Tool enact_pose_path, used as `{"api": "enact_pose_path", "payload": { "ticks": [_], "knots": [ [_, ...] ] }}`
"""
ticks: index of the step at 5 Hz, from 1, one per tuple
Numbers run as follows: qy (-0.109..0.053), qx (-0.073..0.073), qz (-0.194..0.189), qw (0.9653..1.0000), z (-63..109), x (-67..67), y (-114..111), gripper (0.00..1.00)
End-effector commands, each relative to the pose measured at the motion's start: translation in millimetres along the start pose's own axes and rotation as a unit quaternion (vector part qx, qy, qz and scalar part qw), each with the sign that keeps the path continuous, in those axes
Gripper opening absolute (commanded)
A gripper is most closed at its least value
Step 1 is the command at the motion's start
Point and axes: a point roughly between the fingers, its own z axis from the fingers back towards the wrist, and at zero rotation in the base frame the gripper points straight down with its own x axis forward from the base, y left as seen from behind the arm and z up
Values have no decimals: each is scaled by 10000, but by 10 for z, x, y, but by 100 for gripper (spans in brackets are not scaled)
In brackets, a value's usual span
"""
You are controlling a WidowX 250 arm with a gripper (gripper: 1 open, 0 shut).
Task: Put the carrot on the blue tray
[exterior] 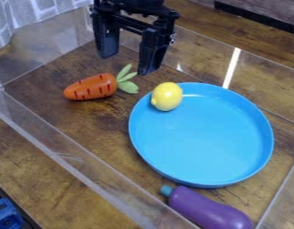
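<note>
A: Status of carrot [92,87]?
B: On the wooden table [47,143], lying on its side, leaves pointing toward the gripper side. Outside the blue tray [206,148], a short gap between them. Transfer not done.

A: End effector?
B: Gripper [128,63] above the table near the carrot's leafy end. Fingers spread wide, nothing between them. Height over the carrot is hard to judge from this single view; it may be somewhat above it.

A: Contents of tray?
B: Yellow lemon [167,97] at the rim nearest the gripper, seemingly just inside. Middle of the tray bare. Purple eggplant [209,208] outside, beside the opposite part of the rim. Neither is named in the task.

A: Progress estimate?
B: Early. No grasp, no lift, no placement. Judged step in hand: lining up over the carrot. Left to do: centre the fingers across the orange body, lower, close, raise, carry over the rim, release, back away.

A: Risks to note?
B: Closing on the leaves alone might let the body swing or slip. A low carry could knock the lemon. Suggest gripping the thick part and setting down in the bare middle.
</note>
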Motion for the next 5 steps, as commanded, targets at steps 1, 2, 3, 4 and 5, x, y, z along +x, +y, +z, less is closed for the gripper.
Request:
{"api": "enact_pose_path", "payload": {
  "ticks": [1,2,3,4,5],
  "knots": [
    [97,33,-469,9988,-115,47,11,100],
    [235,146,-1458,9889,-240,111,89,100],
    [325,238,-2246,9736,-271,57,312,100],
    [387,358,-2855,9569,-309,-2,584,100],
    [438,427,-3204,9453,-381,-47,798,100]
  ]
}}
